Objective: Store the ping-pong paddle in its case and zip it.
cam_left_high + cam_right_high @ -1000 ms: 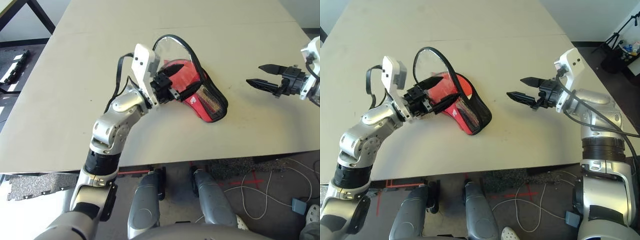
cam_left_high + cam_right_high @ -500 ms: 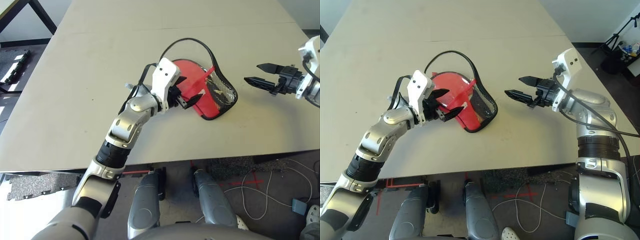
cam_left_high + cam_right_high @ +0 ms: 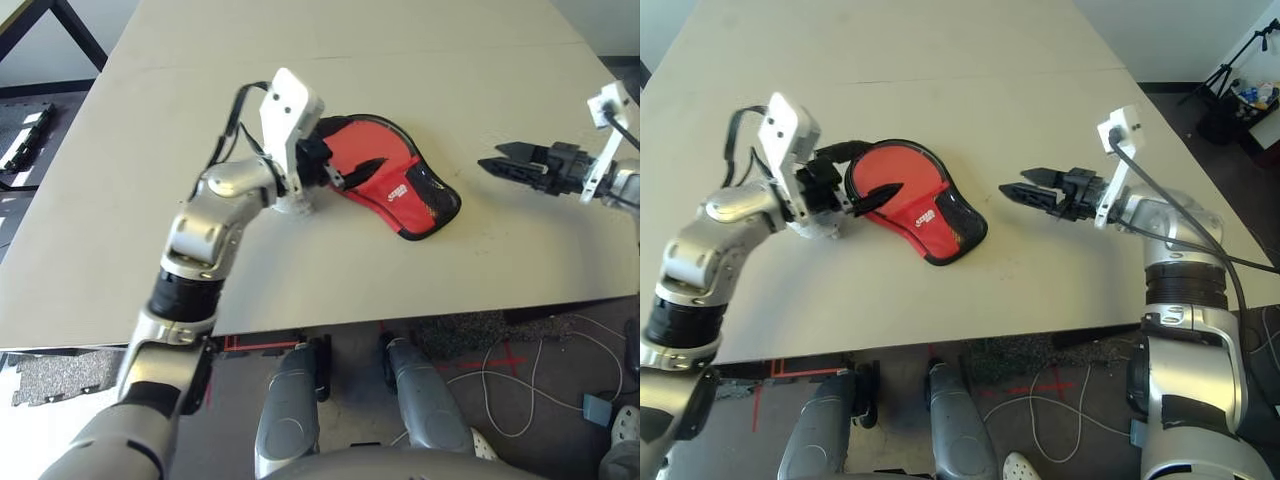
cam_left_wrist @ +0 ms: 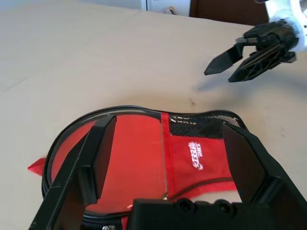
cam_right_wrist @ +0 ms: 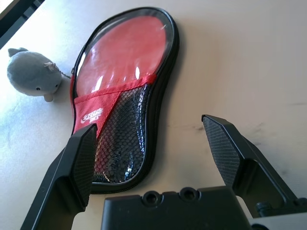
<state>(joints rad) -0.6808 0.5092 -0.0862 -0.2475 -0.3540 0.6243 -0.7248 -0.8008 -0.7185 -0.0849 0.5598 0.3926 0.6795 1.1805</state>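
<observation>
The red case (image 3: 385,185) lies flat on the table, its flap down and its black mesh pocket (image 5: 122,127) toward the right arm. A round red face, seemingly the ping-pong paddle (image 5: 129,52), shows through the case's glossy front; its handle is hidden. My left gripper (image 3: 865,172) hovers open over the round end, one finger (image 4: 96,163) on each side and nothing held. My right gripper (image 3: 1015,183) is open above bare table, a short way to the right of the case's narrow end.
A grey-blue plush lump (image 5: 31,74) sits on the table right beside the case's round end, under my left wrist. A small red tab (image 4: 36,165) sticks out from the case's rim. Wide bare tabletop (image 3: 300,60) stretches beyond the case.
The lifted flap has come down and the case now lies flat and closed-looking. My left arm swung back left over it. My right gripper rolled and edged toward the case.
</observation>
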